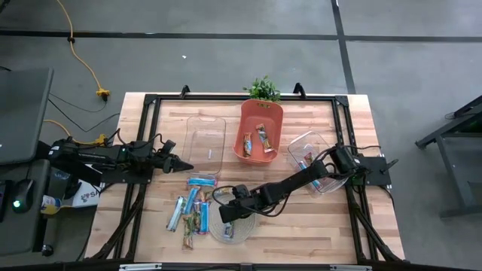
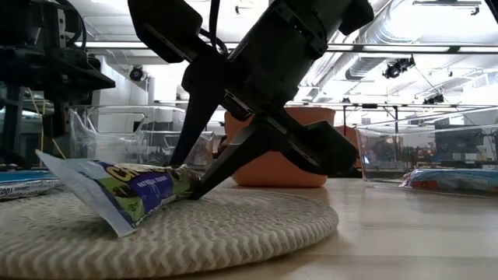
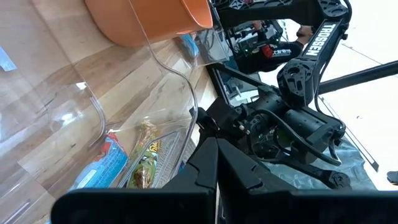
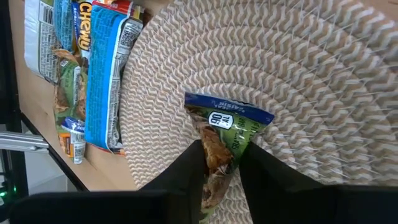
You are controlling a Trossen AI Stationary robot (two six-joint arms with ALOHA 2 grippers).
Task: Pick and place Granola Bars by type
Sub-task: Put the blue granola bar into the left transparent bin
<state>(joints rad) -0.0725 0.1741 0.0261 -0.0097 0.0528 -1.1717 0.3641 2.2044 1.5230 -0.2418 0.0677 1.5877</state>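
While the right gripper [image 4: 219, 163] stands low over the round woven mat [image 4: 298, 81], its 2 dark fingers [image 2: 233, 159] are pressed on both sides of a green-brown granola bar [image 4: 225, 134] — the bar is pinched at 1 end and its other end lies on the mat, tilted. Beside the mat, on the wooden table [image 1: 301, 226], a group of loose bars [image 1: 190, 209] lies close together, mostly light blue wrappers. Farther back stand an orange bin [image 1: 260, 129] with some bars inside, an empty clear bin [image 1: 205, 141], and a second clear bin [image 1: 312, 159] under the right arm. The left gripper [image 1: 181, 165] waits near the empty clear bin — its fingers are fully closed and hold nothing.
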